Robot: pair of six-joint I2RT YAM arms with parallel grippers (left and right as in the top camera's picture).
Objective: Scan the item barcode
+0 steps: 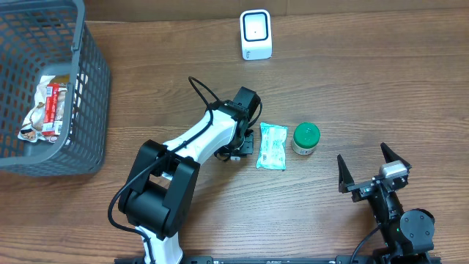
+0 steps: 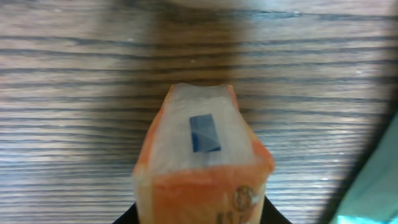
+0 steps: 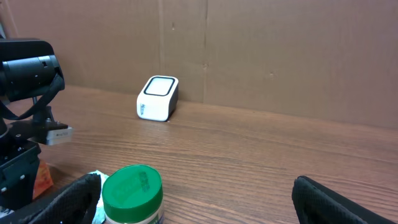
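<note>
While the left gripper (image 1: 242, 149) is hanging low over the table (image 1: 381, 81) with the orange packet (image 2: 202, 155) sitting right at its jaws, the views aren't showing whether those jaws are clamped on it or just around it. The packet is lying just beside the teal pouch (image 1: 272, 146), with the green-lidded jar (image 1: 305, 138) next over, and the white scanner (image 1: 256, 34) is standing well apart at the far edge. The right gripper (image 1: 361, 155) is sitting near the front right corner, jaws wide apart, holding nothing.
</note>
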